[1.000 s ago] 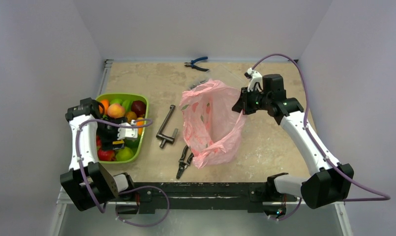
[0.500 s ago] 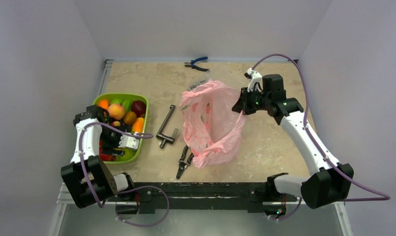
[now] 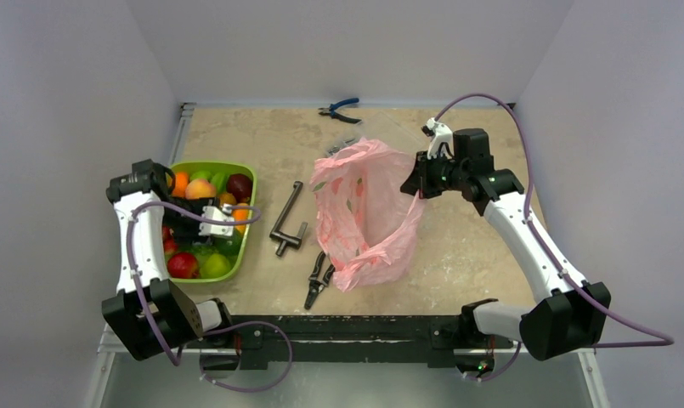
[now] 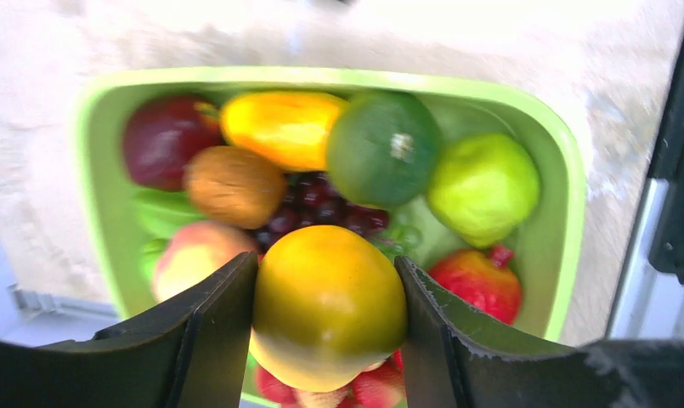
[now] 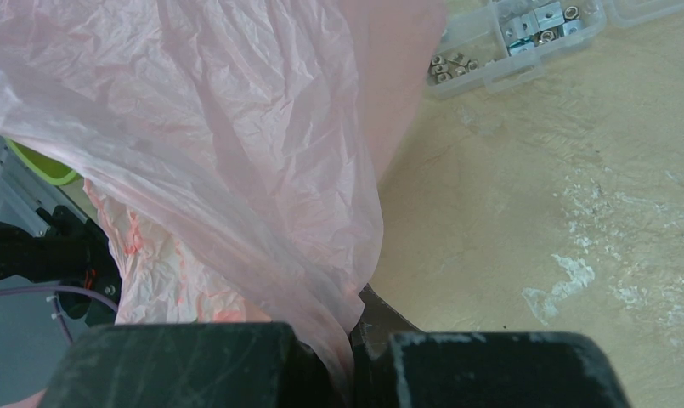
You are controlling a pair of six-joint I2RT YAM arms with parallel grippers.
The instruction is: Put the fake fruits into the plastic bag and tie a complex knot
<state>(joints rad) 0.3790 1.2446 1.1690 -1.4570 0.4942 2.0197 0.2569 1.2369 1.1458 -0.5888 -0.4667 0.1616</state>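
Hanging over the tray point(image 4: 566, 200), the left gripper point(image 4: 325, 265) pinches an orange-yellow fruit point(image 4: 328, 310); the right gripper point(image 5: 352, 342) pinches the plastic bag point(image 5: 219, 153).

The beige, stone-patterned table point(image 3: 466, 246) carried six things. At its left side lay a lime-green tray point(image 3: 239, 259). To the right of it, apart, lay a dark T-handled tool point(image 3: 287, 217). Black pliers point(image 3: 319, 279) lay near the front edge, just beside the pink plastic bag point(image 3: 364, 212), whose bottom rested in the middle. Behind the bag was a clear box point(image 5: 525, 38) of small metal parts. Blue-handled pliers point(image 3: 340, 110) lay at the far edge.
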